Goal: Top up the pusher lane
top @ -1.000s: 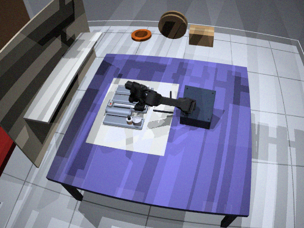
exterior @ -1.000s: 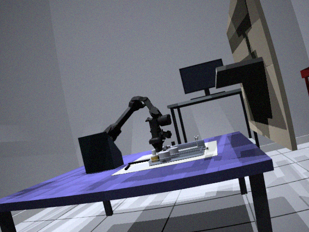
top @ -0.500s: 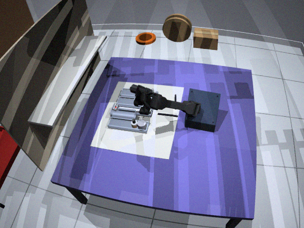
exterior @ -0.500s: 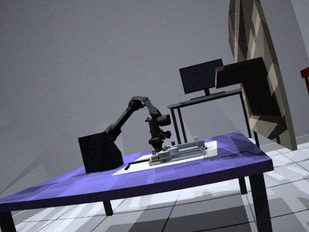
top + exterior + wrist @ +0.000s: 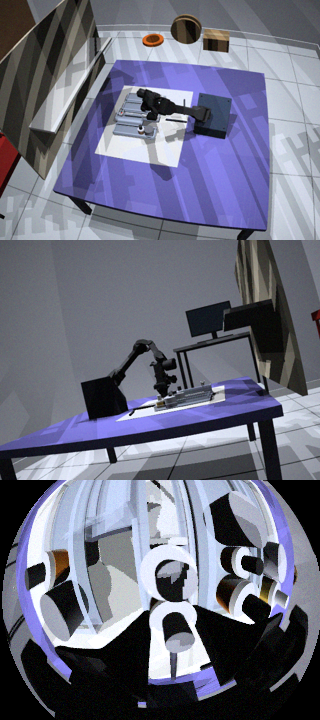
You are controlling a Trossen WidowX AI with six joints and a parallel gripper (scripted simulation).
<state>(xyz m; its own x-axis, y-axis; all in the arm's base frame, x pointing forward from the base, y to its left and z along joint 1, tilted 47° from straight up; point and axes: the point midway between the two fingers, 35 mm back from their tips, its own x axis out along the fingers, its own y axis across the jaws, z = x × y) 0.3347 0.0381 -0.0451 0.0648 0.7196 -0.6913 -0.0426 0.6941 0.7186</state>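
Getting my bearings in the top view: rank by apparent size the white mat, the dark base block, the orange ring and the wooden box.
1. White mat
2. Dark base block
3. Wooden box
4. Orange ring
Box and ring lie on the floor, farther from the camera, so their true sizes are unsure.

I see a purple table (image 5: pixel 180 418) on pale tiled floor (image 5: pixel 292 77), grey walls (image 5: pixel 90 291), a dark desk (image 5: pixel 214 342) with monitor (image 5: pixel 208 318), a patterned cabinet (image 5: pixel 38 77), striped light.
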